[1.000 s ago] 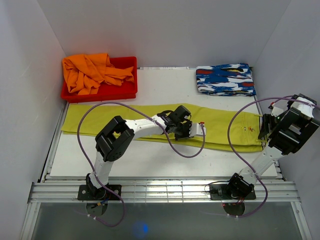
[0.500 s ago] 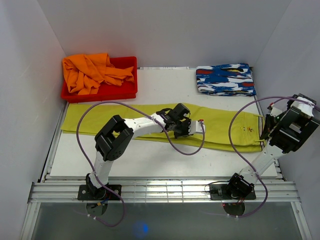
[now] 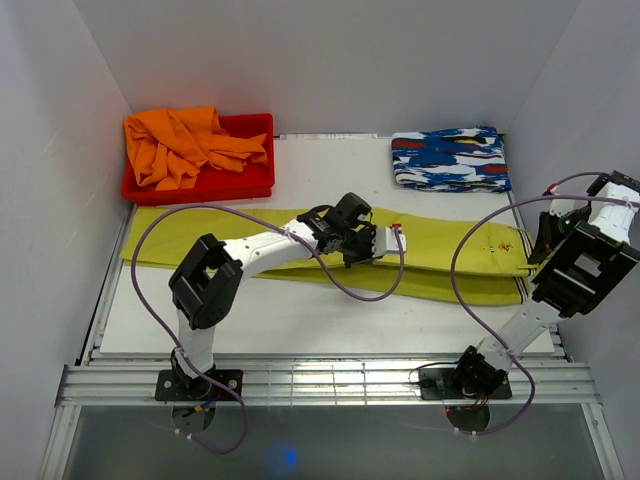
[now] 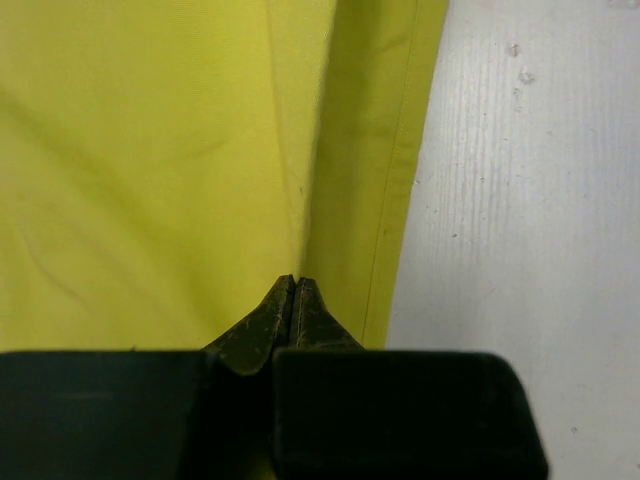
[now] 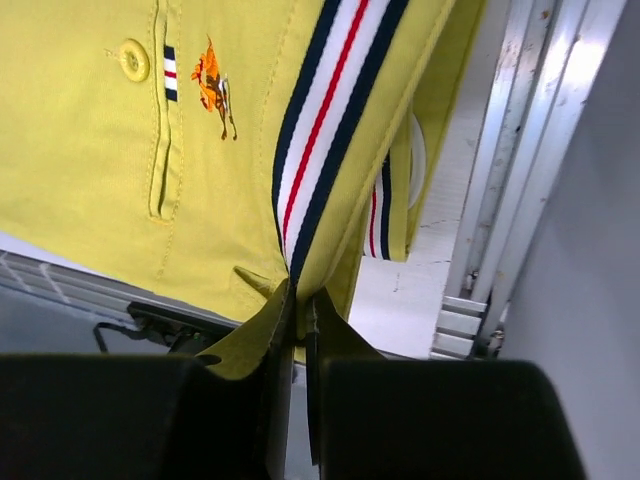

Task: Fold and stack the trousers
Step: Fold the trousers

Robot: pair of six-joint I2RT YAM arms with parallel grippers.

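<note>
While spread lengthwise across the table [image 3: 300,320], pinched at a mid-leg crease of the trousers [image 3: 450,255] by the closed left gripper [image 4: 293,287] and clamped at the striped waistband [image 5: 335,110] by the right gripper [image 5: 298,292], near the table's right edge.

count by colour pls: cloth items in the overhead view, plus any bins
Yellow-green trousers: 1
Orange garment, heaped in the bin: 1 (cannot tell if it is more than one piece)
Blue, white and red patterned cloth, folded: 1
Red bin: 1
Total: 4
</note>
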